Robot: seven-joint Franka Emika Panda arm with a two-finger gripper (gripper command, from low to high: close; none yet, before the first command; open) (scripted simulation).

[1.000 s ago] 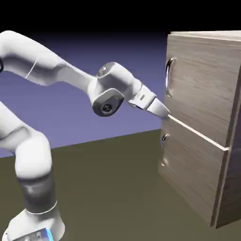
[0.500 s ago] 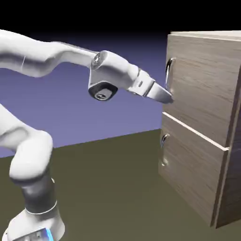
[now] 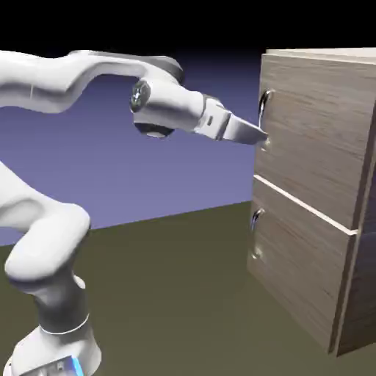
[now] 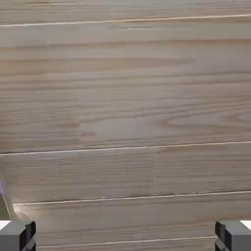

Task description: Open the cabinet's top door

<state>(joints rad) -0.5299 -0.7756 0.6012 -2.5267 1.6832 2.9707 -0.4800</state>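
The cabinet (image 3: 345,242) of light wood grain stands at the exterior view's right. Its top door (image 3: 316,132) carries a curved silver handle (image 3: 263,109) near its left edge. My gripper (image 3: 260,137) points at the door's front, just below the handle's lower end and very close to the wood. In the hand view the wood grain (image 4: 125,98) fills the picture. The two grey fingertips (image 4: 17,235) sit far apart in the bottom corners with nothing between them, so the gripper is open. Part of the handle shows at the lower left edge of the hand view.
Below the top door is a lower panel (image 3: 294,272) with its own small handle (image 3: 255,219). The cabinet rests on the dark olive table (image 3: 169,294). My arm's base (image 3: 55,345) stands at the lower left.
The hand has risen from the seam between the two panels up to the lower end of the top door's handle. The forearm now lies nearly level. The jaws stayed wide.
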